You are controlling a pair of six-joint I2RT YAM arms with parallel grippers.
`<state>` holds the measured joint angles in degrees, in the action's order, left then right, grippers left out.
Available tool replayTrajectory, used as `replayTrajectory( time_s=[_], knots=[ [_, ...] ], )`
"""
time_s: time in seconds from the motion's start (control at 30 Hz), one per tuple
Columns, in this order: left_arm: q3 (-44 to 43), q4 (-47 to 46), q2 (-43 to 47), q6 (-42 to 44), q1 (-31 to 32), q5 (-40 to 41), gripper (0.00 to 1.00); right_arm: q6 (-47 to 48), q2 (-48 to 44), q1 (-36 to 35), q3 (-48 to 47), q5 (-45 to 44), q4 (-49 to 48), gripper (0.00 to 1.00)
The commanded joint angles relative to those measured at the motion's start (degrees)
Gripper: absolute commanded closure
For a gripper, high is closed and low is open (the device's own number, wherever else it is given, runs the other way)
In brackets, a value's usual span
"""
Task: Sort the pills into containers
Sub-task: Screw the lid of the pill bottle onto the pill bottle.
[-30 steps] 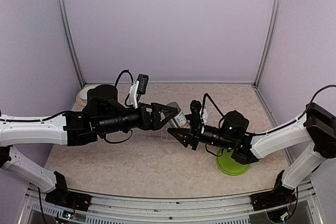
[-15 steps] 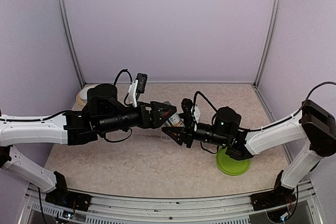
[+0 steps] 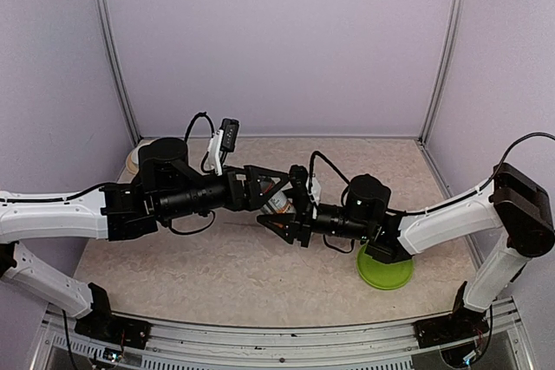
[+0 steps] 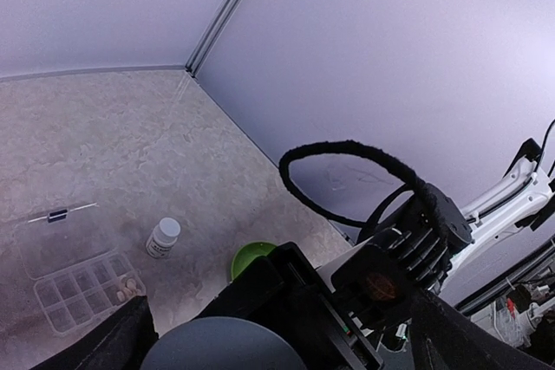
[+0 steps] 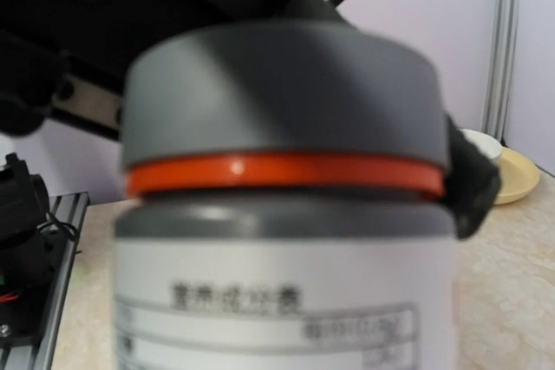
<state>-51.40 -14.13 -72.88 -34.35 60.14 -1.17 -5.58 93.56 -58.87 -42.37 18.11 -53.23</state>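
Hanging mid-air over the table centre: the right gripper [image 3: 283, 210] pinches the grey-capped bottle [image 5: 286, 301] by its body, and the left gripper [image 3: 274, 190] is spread wide around the cap [image 4: 221, 344]. The clear container [image 4: 82, 288] lies lid-open at 8 o'clock in the left wrist view, with pills [image 4: 130, 284] in a corner compartment. There's bare table [image 3: 225, 275] toward 6 o'clock and a green dish [image 3: 386, 273] at 4.

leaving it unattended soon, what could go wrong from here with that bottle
1. The left claw stands open around the grey cap of the bottle that the right claw holds; closing off-centre could knock it loose.
2. The bottle hangs in the air, away from the compartment box; once uncapped, contents could spill on the table.
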Motion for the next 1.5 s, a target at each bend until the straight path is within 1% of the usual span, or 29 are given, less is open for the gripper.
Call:
replayTrajectory(
  time_s=[0.0,0.07,0.13,0.2,0.3,0.4,0.63,0.8,0.97,1.13,1.3,1.37,1.47],
  knots=[
    [-1.30,0.20,1.82,-0.53,0.45,1.86,0.01,0.90,-0.78,-0.96,0.84,0.33,1.35,1.00],
    [-3.65,6.87,1.21,-2.15,0.09,5.35,0.01,1.51,-1.87,-0.75,1.65,-1.32,1.42,1.00],
    [-5.72,12.61,0.64,-4.01,-0.60,7.00,0.01,2.53,-2.50,-0.77,1.96,-3.09,2.19,1.00],
    [-6.47,15.69,0.18,-5.32,-1.24,7.02,0.01,3.60,-2.85,-0.72,1.92,-4.77,3.26,1.00],
    [-6.43,17.50,-0.54,-6.84,-2.41,5.23,0.01,4.40,-3.01,-0.81,1.98,-6.38,4.00,1.00],
    [-6.27,17.47,-1.19,-7.03,-2.98,3.72,0.01,4.47,-3.54,-0.81,2.33,-6.98,3.61,1.00],
    [-6.21,17.33,-1.76,-7.20,-3.45,2.21,0.17,5.10,-4.78,-0.98,3.43,-8.46,2.97,1.00],
    [-6.62,18.34,-1.93,-7.52,-3.54,2.93,0.20,6.42,-4.71,-1.48,2.86,-11.29,4.55,1.00],
    [-7.03,18.44,-2.86,-8.01,-3.54,1.24,0.22,6.64,-4.66,-1.85,2.49,-14.76,5.37,1.00],
    [-7.10,18.21,-3.49,-8.01,-3.51,0.47,0.25,7.11,-3.99,-2.36,1.69,-15.54,6.38,1.00],
    [-7.01,17.15,-3.44,-7.57,-3.54,-0.24,0.38,7.56,-3.30,-2.82,0.97,-15.78,7.04,1.00],
    [-6.96,16.98,-3.57,-7.33,-3.54,-0.17,0.42,7.76,-3.23,-2.87,0.95,-15.63,7.08,1.00],
    [-6.51,15.84,-3.54,-6.59,-3.63,-0.99,0.51,7.66,-3.21,-2.92,0.81,-15.22,7.17,1.00]
  ],
)
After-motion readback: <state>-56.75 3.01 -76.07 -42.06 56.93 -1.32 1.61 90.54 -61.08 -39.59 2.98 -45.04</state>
